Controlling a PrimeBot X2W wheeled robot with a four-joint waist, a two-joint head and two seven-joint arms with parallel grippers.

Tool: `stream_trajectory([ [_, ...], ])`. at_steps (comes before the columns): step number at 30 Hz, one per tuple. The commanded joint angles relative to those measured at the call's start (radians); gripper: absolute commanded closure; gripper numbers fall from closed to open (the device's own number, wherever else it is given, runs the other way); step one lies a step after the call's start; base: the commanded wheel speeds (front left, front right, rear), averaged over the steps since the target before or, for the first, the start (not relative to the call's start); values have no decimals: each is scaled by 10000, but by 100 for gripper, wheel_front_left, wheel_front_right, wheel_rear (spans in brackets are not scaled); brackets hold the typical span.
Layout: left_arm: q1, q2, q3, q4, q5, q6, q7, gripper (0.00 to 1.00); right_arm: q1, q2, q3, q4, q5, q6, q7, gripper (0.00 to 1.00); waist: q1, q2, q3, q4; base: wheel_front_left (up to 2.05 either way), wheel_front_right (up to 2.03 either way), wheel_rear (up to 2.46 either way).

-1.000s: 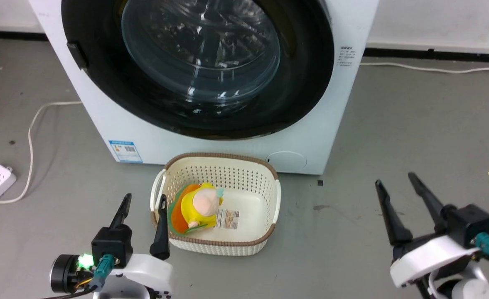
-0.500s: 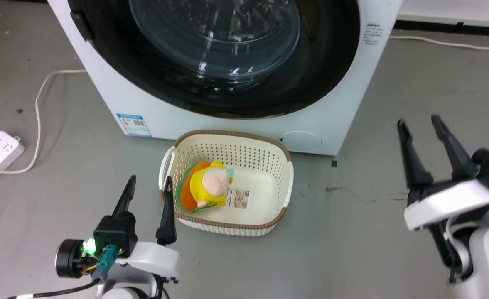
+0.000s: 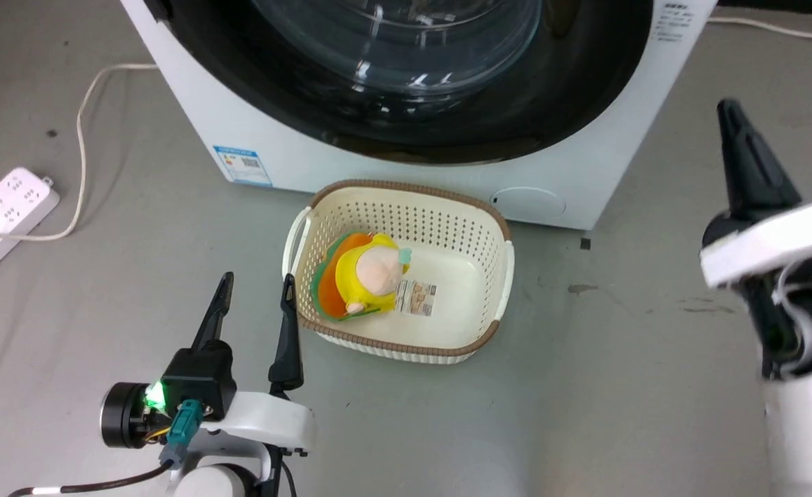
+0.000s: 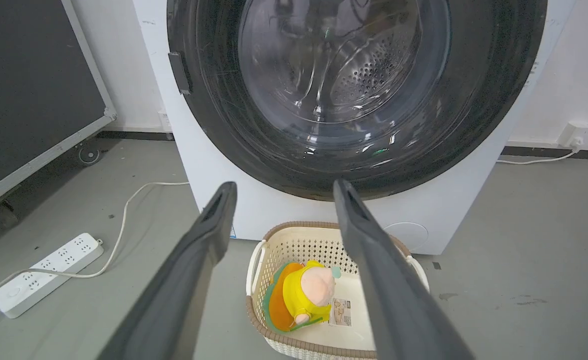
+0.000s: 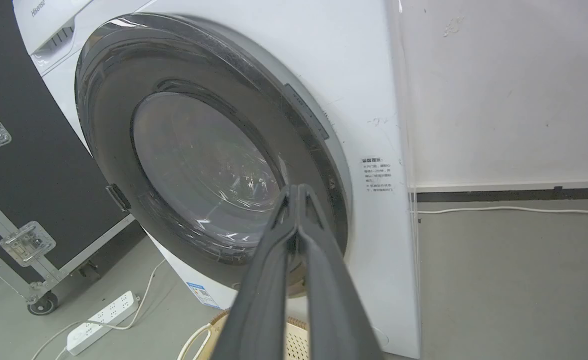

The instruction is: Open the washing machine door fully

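Large round washing machine door (image 5: 206, 165), glossy black rim and clear domed glass, sitting shut, flush in front face of big white front-loading washing machine (image 5: 373, 100). Am judging door rigid, slick, swinging on hinge. Am favouring hold at right-edge recess, possibly handle, view unclear. My right pincer (image 5: 297, 192) hovering off machine's right front corner, fingers together, empty. Left pincer (image 4: 281, 190) spread wide, empty, facing machine's front.

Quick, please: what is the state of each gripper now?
Left gripper: open, jaws apart, holding nothing.
Right gripper: shut, jaws together, holding nothing.

Plush toy (image 3: 368, 276) inside cream basket (image 3: 412, 214)
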State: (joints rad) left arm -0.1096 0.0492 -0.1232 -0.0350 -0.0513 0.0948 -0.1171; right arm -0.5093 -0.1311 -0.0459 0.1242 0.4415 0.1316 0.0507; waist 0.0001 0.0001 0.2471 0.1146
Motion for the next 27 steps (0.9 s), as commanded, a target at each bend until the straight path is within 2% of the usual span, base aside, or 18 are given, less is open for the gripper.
stream_trajectory([
  [1,-190,7,-81,-55,-59,77,-98,0,-371,21,-72,100,226,-5,78,100,-1,-1,104,67,0,0,0],
  [11,-441,7,-336,-154,-147,283,-307,0,-2175,280,-1205,1647,1656,-5,1382,100,-1,-1,651,415,0,0,0],
  [19,-631,8,-651,-180,-297,480,-474,0,-3915,363,-2134,3322,2113,-6,2245,100,-1,-1,1076,708,0,0,0],
  [27,-869,8,-965,-190,-445,661,-642,0,-5752,44,-3037,4808,2387,-6,3057,100,-1,-1,1511,1077,0,0,0],
])
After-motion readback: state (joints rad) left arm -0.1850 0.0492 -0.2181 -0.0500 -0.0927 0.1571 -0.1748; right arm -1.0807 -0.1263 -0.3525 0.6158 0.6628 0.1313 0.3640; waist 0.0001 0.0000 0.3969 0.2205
